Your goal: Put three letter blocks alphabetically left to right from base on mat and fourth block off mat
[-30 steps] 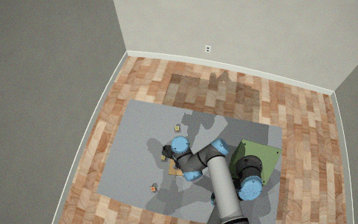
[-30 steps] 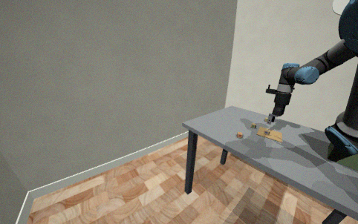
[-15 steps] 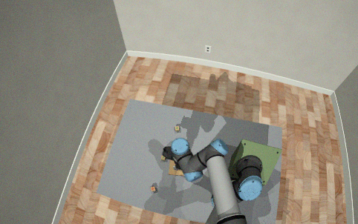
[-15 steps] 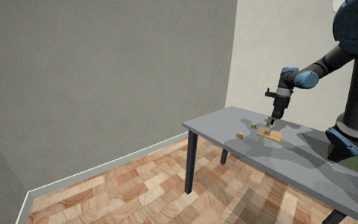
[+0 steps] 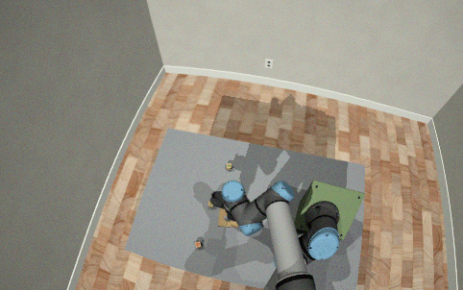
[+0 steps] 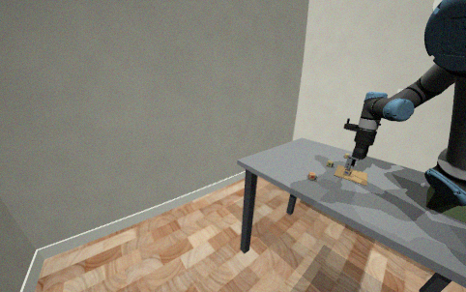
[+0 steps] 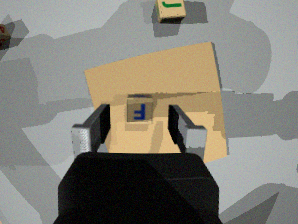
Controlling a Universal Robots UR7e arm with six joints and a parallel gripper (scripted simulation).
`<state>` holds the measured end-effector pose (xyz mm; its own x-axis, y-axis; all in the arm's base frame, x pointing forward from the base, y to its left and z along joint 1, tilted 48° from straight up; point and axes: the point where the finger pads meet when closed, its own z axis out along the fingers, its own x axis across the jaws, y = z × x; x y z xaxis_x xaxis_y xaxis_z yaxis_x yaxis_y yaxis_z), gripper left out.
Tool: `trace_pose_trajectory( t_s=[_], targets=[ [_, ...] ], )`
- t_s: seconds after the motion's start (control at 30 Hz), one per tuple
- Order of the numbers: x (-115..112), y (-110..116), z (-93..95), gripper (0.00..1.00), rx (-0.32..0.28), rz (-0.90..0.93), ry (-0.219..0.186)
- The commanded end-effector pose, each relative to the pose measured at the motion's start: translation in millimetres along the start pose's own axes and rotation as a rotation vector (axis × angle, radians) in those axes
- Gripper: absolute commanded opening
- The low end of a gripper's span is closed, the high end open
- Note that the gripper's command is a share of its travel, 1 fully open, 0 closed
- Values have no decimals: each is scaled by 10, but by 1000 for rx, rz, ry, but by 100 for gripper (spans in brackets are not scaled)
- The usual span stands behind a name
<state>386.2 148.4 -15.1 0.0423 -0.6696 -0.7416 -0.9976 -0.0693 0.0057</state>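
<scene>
Table: under the mat, reaching past it all round.
Arm (image 5: 283, 230) (image 6: 421, 92): bent over the mat, wrist angled steeply down.
Mat (image 5: 222, 217) (image 6: 360, 178) (image 7: 160, 67): flat.
Gripper (image 7: 139, 116): low over the mat, fingers wide apart.
F block (image 7: 139, 110): on the mat, letter up.
Green-letter block (image 5: 210, 205) (image 6: 330, 163) (image 7: 170, 10): just off the mat.
Red-marked block (image 5: 198, 244) (image 6: 311, 176) (image 7: 4, 36): off the mat.
Fourth block (image 5: 229, 166): off the mat.

Gripper (image 6: 348, 169) (image 7: 139, 116): descending in the exterior view, drawing closer to the mat (image 5: 222, 218) (image 6: 360, 177) (image 7: 155, 70) and bringing the fingertips down near the F block (image 6: 347, 173) (image 7: 139, 110)
Blue-capped wrist joints (image 5: 232, 191) (image 6: 398, 110): sinking along with the gripper, sitting lower over the table (image 5: 163, 192) (image 6: 280, 161) than a moment earlier
Forearm (image 6: 421, 92): dipping toward the table at the wrist end
</scene>
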Motion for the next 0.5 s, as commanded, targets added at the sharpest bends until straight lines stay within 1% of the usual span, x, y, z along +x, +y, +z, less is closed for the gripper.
trace_pose_trajectory(
  t_s=[0.0, 0.47],
  targets=[
    [2, -4, 40, 100, 1, 0, 0],
    [2, -4, 75, 100, 1, 0, 0]
  ],
)
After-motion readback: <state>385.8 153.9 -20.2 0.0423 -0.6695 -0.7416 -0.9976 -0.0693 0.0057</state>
